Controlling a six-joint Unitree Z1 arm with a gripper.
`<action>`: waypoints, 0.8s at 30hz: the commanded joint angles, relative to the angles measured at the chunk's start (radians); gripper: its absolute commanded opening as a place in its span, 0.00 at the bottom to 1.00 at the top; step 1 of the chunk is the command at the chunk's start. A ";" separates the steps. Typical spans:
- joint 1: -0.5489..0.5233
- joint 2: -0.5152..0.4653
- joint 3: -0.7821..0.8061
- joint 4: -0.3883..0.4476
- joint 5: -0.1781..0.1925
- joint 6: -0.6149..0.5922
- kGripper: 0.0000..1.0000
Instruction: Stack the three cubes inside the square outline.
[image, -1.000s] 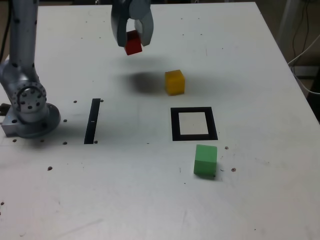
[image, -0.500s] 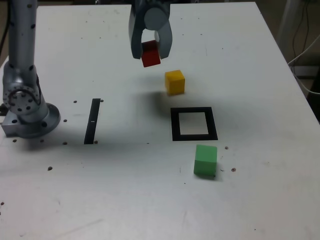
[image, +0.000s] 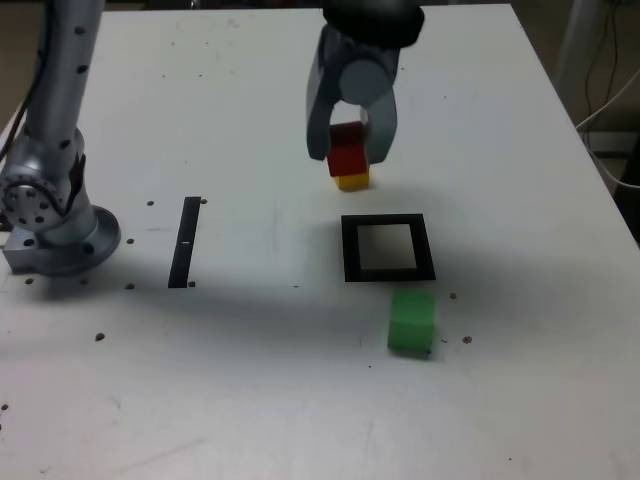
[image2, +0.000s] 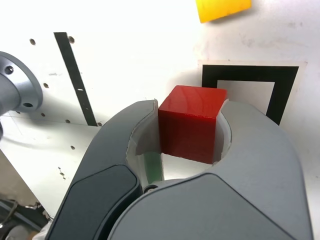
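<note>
I carry the red cube (image: 348, 150), clamped in my gripper (image: 348, 150), above the table (image: 520, 330), apparently the first piece for an unbuilt stack. In the exterior view, the square outline (image: 351, 250) lies toward five o'clock from my load, the yellow cube (image: 352, 183) partly hidden behind it, the green cube (image: 411, 322) at five o'clock, beyond the outline. Next calls for centring, then lowering squarely.

Around my white, dark-speckled surface (image: 250, 380), I see pale cables (image: 612, 105) hanging beyond the exterior view's right edge.
</note>
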 joint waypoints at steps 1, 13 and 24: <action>-0.017 0.025 -0.016 0.009 -0.013 -0.010 0.34; -0.057 0.115 -0.051 -0.006 -0.049 -0.036 0.34; -0.073 0.198 -0.068 -0.027 -0.072 -0.042 0.34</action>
